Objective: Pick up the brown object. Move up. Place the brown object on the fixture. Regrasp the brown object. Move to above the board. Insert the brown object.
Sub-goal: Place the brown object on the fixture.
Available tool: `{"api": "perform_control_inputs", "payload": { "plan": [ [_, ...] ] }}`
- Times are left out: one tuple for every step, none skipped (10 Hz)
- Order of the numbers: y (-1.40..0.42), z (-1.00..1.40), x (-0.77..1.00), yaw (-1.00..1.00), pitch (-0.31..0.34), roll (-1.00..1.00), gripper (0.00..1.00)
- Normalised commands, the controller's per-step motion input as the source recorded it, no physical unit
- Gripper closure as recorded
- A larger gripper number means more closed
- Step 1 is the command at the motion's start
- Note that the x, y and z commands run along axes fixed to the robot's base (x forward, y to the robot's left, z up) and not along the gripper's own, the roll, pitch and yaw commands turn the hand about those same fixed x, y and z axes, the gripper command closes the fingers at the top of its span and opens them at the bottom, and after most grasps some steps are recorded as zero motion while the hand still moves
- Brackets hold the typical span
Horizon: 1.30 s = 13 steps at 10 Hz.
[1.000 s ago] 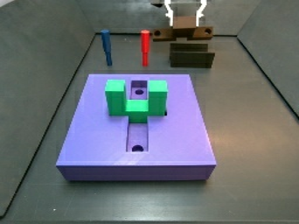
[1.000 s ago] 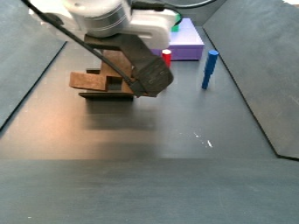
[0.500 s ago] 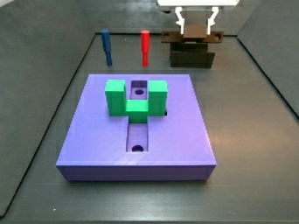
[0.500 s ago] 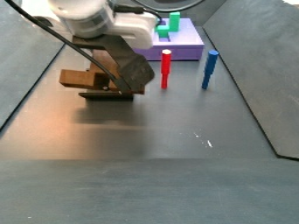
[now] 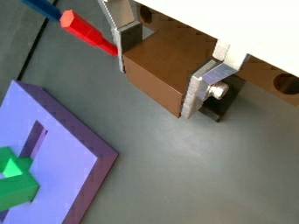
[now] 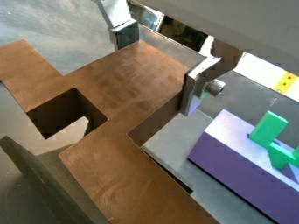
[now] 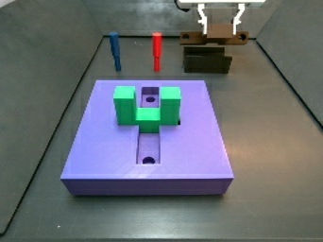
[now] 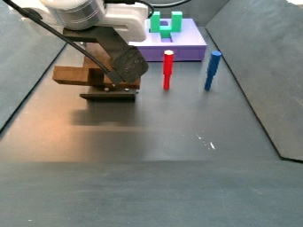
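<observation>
The brown object (image 7: pixel 207 39) hangs at the far end of the grey floor (image 7: pixel 265 142), clamped in the robot's pincer (image 7: pixel 218 32) just above the fixture (image 7: pixel 209 61), a small dark block standing on the floor. In a side view the brown piece (image 8: pixel 81 77) juts out from under the arm, over the fixture (image 8: pixel 109 94); whether the two touch cannot be told. Both wrist views show the pincer (image 5: pixel 169 64) closed on the piece, one silver finger (image 5: pixel 212 84) pressed against a flank of the brown object (image 5: pixel 163 70) and the opposite finger (image 5: pixel 126 35) on the other side. In a wrist view the brown surface (image 6: pixel 122 96) fills most of the picture, with a square recess cut into it, and the pincer (image 6: pixel 162 61) grips it between a near finger (image 6: pixel 200 85) and a far one.

Well apart from the held piece, nearer the middle of the floor, lies the board (image 7: pixel 101 151), a thick purple-blue slab with a central groove (image 7: pixel 149 146) and a green U-shaped block (image 7: pixel 144 106) on top. Between the board and the far wall stand a red peg (image 7: pixel 157 50) and a blue peg (image 7: pixel 113 50), both upright, the red one nearer the fixture. A wrist view catches the red peg (image 5: pixel 86 32) near the pincer and a corner of the board (image 5: pixel 47 166) with the green block (image 5: pixel 17 178).
</observation>
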Motion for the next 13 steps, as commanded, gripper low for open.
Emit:
{"api": "perform_control_inputs", "payload": {
  "plan": [
    [0.0,0.0,0.0,0.18,0.04,-0.51,1.0],
    [0.0,0.0,-0.03,0.2,0.0,-0.52,1.0],
    [0.0,-0.01,0.0,0.15,0.0,-0.38,1.0],
    [0.0,-0.11,-0.02,0.07,-0.003,-0.25,1.0],
    [0.0,-0.18,-0.11,0.03,-0.023,-0.19,1.0],
    [0.0,-0.21,-0.13,0.01,-0.02,-0.09,1.0],
    [0.0,-0.18,-0.12,0.0,0.0,-0.02,1.0],
    [0.0,-0.07,-0.09,0.0,0.0,0.0,1.0],
    [0.0,-0.1,-0.09,0.0,0.0,0.0,1.0],
    [0.0,-0.17,-0.11,0.0,-0.006,0.0,1.0],
    [0.0,-0.24,-0.12,0.0,-0.037,0.0,1.0],
    [0.0,-0.27,-0.13,0.0,-0.063,0.0,1.0],
    [0.0,-0.22,-0.04,0.0,-0.06,-0.03,1.0]
  ]
}}
